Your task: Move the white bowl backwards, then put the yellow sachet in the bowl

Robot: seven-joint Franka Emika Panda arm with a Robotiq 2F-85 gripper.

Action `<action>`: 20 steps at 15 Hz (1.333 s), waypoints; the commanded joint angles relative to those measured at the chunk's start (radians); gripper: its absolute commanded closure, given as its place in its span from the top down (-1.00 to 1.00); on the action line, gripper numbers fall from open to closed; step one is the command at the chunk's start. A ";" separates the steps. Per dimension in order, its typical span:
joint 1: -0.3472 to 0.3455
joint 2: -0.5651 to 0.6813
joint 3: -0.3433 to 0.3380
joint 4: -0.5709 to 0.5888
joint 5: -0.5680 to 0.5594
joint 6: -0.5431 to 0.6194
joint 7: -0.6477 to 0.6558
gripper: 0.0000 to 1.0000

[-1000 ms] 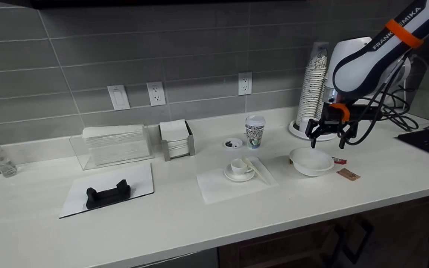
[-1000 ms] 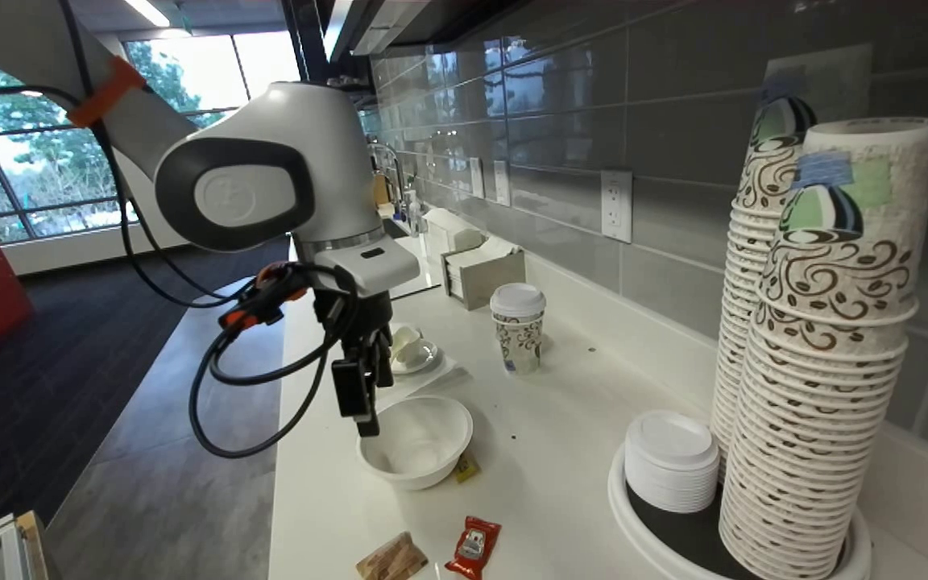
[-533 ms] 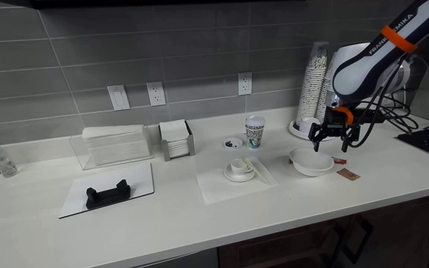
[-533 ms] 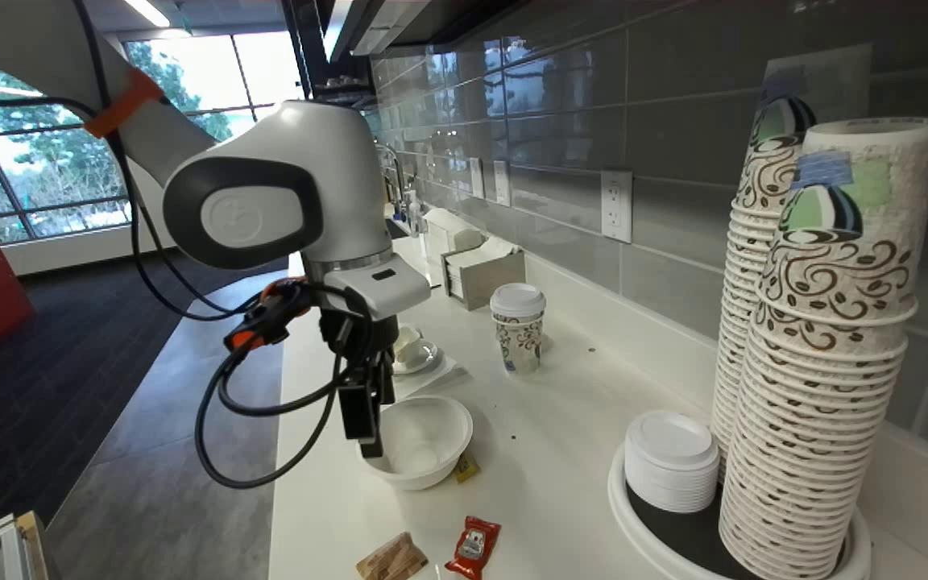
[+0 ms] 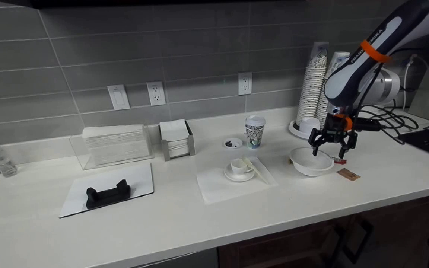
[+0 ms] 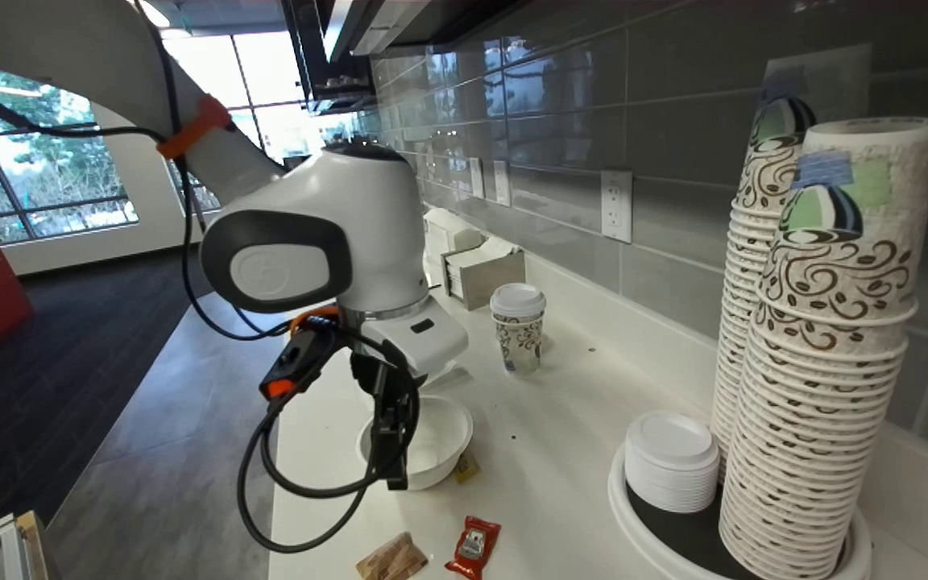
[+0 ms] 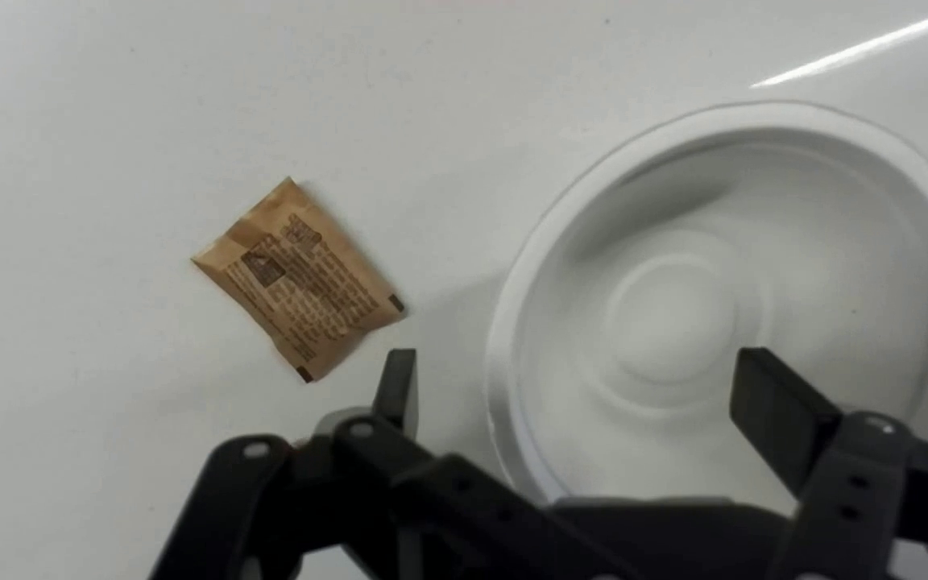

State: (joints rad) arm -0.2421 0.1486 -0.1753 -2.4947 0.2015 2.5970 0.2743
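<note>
The white bowl [image 5: 308,166] stands upright on the counter; it also shows in an exterior view [image 6: 444,435] and in the wrist view [image 7: 673,318]. The yellow sachet [image 6: 466,466] lies against the bowl's wall side, partly hidden by it; only a sliver [image 5: 290,161] shows in an exterior view, and none in the wrist view. My gripper [image 5: 329,153] is open and empty, pointing down above the bowl's near side. In the wrist view the gripper [image 7: 575,362] has one fingertip over the bowl's inside and the other outside the rim, the rim lying between them.
A brown packet [image 7: 300,282] and a red packet [image 6: 474,548] lie beside the bowl. A cup on a saucer [image 5: 240,175], a lidded paper cup [image 5: 254,132], a small dish [image 5: 232,143] and tall cup stacks [image 6: 822,387] on a round tray [image 6: 621,515] stand around.
My gripper has moved down and closer to the bowl's rim, shifting toward the wall and the packets. The fingers stay apart. The bowl and the packets have not moved.
</note>
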 commanded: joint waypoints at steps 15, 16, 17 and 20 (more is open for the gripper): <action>-0.018 0.146 -0.003 0.128 0.119 -0.014 -0.099 -1.00; -0.022 0.130 -0.001 0.123 0.126 -0.021 -0.107 -1.00; -0.025 0.116 0.000 0.120 0.131 -0.028 -0.113 -0.98; -0.044 0.057 0.012 0.106 0.179 -0.066 -0.163 -0.97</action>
State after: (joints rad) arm -0.2604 0.2783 -0.1796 -2.3681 0.3120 2.5784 0.1804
